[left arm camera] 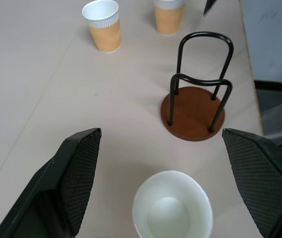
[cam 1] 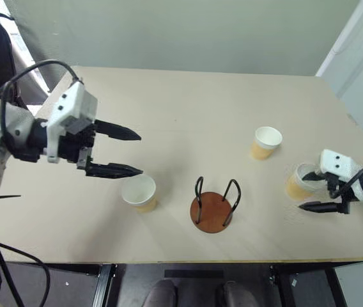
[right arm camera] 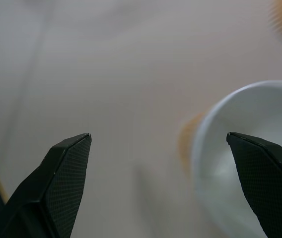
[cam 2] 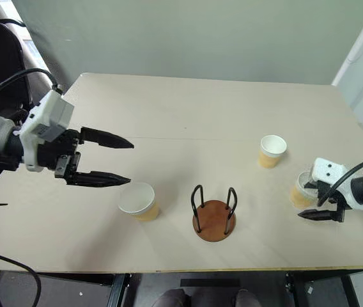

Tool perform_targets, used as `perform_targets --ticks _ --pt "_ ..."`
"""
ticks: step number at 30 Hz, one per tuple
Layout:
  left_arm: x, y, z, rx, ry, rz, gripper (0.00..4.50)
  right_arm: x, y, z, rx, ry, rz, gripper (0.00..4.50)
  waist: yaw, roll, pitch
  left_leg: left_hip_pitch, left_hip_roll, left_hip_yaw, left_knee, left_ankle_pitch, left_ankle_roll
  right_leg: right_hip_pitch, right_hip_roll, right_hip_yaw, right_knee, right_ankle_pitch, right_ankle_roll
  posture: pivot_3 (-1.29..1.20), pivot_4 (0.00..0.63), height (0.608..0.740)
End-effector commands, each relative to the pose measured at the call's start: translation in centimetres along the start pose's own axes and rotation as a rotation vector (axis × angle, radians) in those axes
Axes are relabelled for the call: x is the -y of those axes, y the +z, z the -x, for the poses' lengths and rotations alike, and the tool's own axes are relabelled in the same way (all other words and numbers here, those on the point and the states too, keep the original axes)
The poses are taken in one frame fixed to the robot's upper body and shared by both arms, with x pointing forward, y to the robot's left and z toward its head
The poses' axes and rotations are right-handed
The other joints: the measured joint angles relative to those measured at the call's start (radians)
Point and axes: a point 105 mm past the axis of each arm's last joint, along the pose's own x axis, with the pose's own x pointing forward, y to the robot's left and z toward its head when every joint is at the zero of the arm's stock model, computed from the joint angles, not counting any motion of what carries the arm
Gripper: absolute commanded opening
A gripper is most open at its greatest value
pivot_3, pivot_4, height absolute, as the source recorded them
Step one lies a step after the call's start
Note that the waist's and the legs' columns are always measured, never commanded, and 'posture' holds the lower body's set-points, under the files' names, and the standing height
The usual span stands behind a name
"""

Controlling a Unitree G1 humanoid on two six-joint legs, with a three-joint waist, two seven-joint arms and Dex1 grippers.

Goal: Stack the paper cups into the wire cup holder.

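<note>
since no cup is gripped yet, line up each hand before closing

while all three cups stand loose on the surface (cam 1: 188, 102) and the wire cup holder (cam 1: 214, 206) is empty, the step in hand looks like the first pick-up. the right hand (cam 1: 317, 196) is low at the robot's right edge, its fingers spread, one finger at or over the rim of the right-edge cup (cam 1: 298, 182) and the other out on the near side of it. to do this well, i judge it should settle so the cup wall sits squarely between the fingers, then close gently, since thin paper will crush or tip under a hard or off-centre squeeze. i cannot tell whether the fingers touch the cup yet.

the middle cup (cam 1: 266, 142) stands further back, apart from both hands. the near-left cup (cam 1: 140, 193) stands upright just beside the holder, on its left.

the left hand (cam 1: 121, 152) hangs above the surface on the left, pointing across toward the right and tilted a little downward, fingers spread wide with nothing between them. its wrist view looks down past the near-left cup's open mouth to the holder beyond.

the holder sits near the front edge, its two wire loops upright, so any cup must come in from above, bottom first.
</note>
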Motion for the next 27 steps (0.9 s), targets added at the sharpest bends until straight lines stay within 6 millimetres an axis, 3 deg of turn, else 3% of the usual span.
perform_targets --ticks 1,5,8,11,16,21,24,27 --pt "0.6 1.2 0.7 0.015 0.014 -0.038 4.20 0.6 1.4 0.1 0.026 -0.023 0.067 3.59 -0.003 0.000 0.000 0.000 0.000 0.000 0.000 0.000 0.000 0.000 0.000 0.000 0.000 0.000 0.000 0.00 0.150 0.740" --pt "0.7 1.2 0.7 0.015 0.020 -0.034 4.20 1.2 2.4 0.4 0.037 -0.059 0.116 2.10 -0.009 0.000 0.000 0.001 0.001 0.000 0.000 0.001 -0.001 -0.001 0.000 0.000 0.001 0.000 0.000 0.00 0.150 0.740" --pt "0.6 1.1 0.7 0.014 0.025 -0.033 4.20 1.4 1.8 1.4 -0.087 -0.083 0.211 0.97 -0.007 0.000 0.000 0.001 0.001 0.000 0.001 0.001 -0.001 -0.001 0.000 0.000 0.001 0.001 -0.001 0.00 0.150 0.740" --pt "0.4 1.0 0.9 -0.010 0.045 -0.043 4.20 0.1 3.8 2.6 -0.073 -0.035 0.275 0.04 -0.008 0.000 0.000 0.000 0.001 0.000 0.000 0.001 -0.001 -0.001 0.000 0.000 0.001 0.001 -0.002 0.00 0.150 0.740" --pt "0.1 1.4 1.4 -0.018 0.057 -0.061 4.20 -1.4 7.9 5.9 0.047 0.003 0.386 0.04 -0.011 0.001 0.001 0.000 0.001 0.001 -0.001 0.000 -0.002 -0.002 0.000 0.000 0.000 0.001 -0.002 0.00 0.150 0.740" --pt "0.1 1.0 1.2 -0.021 0.053 -0.055 4.20 -3.6 15.8 11.1 0.412 0.020 0.549 0.04 -0.015 0.002 0.001 0.000 0.001 0.002 -0.002 0.002 -0.004 -0.004 0.002 0.002 0.000 0.001 -0.003 0.00 0.150 0.740" --pt "0.1 0.8 0.9 -0.018 0.049 -0.053 4.20 -5.2 19.1 12.0 0.559 0.075 0.642 0.04 -0.018 0.001 0.000 0.000 0.003 0.000 -0.003 0.002 -0.004 -0.004 0.004 0.001 0.000 0.000 -0.005 0.00 0.150 0.740" --pt "0.0 0.6 0.7 -0.021 0.042 -0.052 4.20 -6.7 20.5 11.1 0.601 0.182 0.687 0.04 -0.021 0.001 0.001 0.000 0.003 -0.001 -0.003 0.003 -0.004 -0.004 0.004 0.000 0.000 -0.001 -0.005 0.00 0.150 0.740"
